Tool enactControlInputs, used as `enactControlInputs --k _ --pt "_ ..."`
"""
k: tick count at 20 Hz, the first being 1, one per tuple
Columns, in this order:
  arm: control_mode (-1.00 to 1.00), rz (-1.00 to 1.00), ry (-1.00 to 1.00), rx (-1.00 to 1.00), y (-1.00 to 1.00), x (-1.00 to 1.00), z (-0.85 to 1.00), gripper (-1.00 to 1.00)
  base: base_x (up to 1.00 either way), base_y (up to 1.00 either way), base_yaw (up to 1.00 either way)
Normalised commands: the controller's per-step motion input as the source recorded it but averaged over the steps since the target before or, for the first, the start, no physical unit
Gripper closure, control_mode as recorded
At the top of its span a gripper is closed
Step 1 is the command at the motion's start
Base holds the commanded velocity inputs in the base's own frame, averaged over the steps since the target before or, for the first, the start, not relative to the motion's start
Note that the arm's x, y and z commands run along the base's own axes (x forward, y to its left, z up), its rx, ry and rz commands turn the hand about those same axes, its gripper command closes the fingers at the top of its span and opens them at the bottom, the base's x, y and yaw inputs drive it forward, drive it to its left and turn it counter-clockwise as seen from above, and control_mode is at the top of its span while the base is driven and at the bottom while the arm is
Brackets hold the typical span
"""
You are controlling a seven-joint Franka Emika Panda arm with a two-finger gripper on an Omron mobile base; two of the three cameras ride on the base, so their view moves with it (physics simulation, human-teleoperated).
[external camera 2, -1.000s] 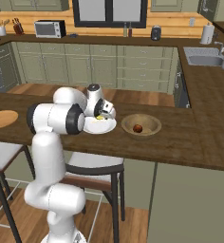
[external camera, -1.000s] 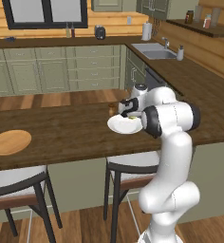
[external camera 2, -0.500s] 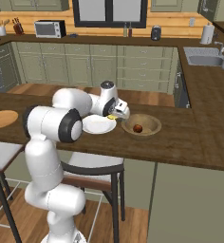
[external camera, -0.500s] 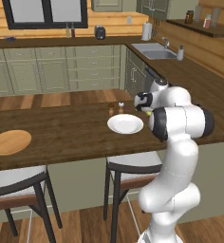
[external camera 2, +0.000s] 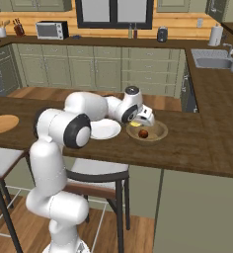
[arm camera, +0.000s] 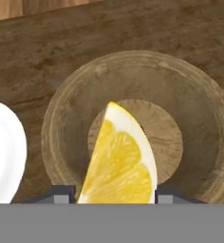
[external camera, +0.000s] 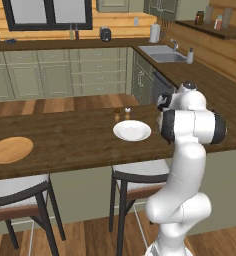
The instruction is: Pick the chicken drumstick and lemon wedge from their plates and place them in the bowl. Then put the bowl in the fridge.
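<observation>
Counter (external camera 2: 207, 148): dark wood-grain slab, carries everything.

Tan wooden plate (external camera: 10, 149): flat, bare, far at 9 o'clock.

White plate (external camera 2: 104, 129): glossy, bare, at 9 o'clock of bowl.

Bowl (arm camera: 199, 114): round, deep, thick-rimmed, ringed grain; sits under hand as drop target.

Gripper (external camera 2: 138, 120): clenched on lemon wedge, poised over bowl, likely for release.

Chicken drumstick (external camera 2: 144, 134): reddish-brown, lies inside bowl.

Lemon wedge (arm camera: 119, 166): yellow, pulpy, pale rind, pinched between tips.

No legible text, labels, brands, numbers or signs in any view. The microwave (external camera 2: 52, 30) front and the bottles (external camera: 208, 19) on the shelf carry no readable marking.
</observation>
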Motion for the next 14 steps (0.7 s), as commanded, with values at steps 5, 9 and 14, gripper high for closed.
enactControlInputs --k 5,9,14 --pt "-1.0 0.0 0.04 0.01 -0.74 0.08 -0.23 1.0 0.0 0.0 0.0" --pt "-1.0 0.0 0.12 0.0 -0.06 0.0 -0.58 1.0 0.0 0.0 0.0" --pt "-1.0 0.0 0.07 0.0 0.01 0.08 -0.19 1.0 0.0 0.0 0.0"
